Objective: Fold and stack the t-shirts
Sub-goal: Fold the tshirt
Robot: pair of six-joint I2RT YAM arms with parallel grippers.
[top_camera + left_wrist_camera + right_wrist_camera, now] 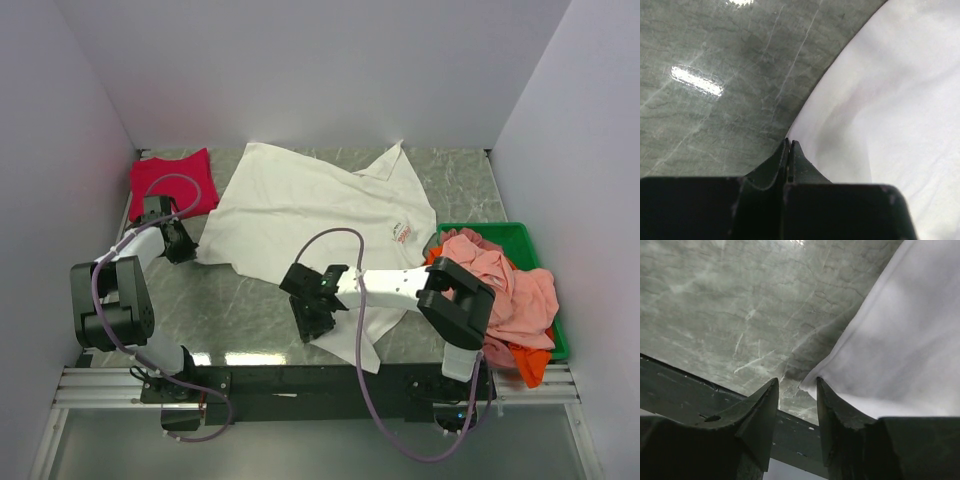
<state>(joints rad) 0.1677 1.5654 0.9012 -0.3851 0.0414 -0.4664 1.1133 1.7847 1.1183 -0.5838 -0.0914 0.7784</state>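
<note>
Left fingers [789, 146]: pressed shut, tips together right at the curved edge of the white t-shirt [890, 100]; I cannot tell whether any cloth is pinched between them.
Right fingers [310, 325]: parted, with bare table [740, 315] showing in the gap; a corner of the white t-shirt lies just ahead of one fingertip, not clamped.
White t-shirt: spread wrinkled across the middle of the table, red logo print toward its right side. Its left edge lies at the left fingers and its near edge at the right fingers.
Crimson t-shirt [175, 180]: flat at the far left corner of the table, close beside the white one.
Pink t-shirt [505, 280]: heaped in the green bin [500, 232], spilling over its rim.
Orange t-shirt [532, 365]: under the pink one, hanging over the bin's near corner.
Green bin: at the table's right edge, just beside the white t-shirt.
</note>
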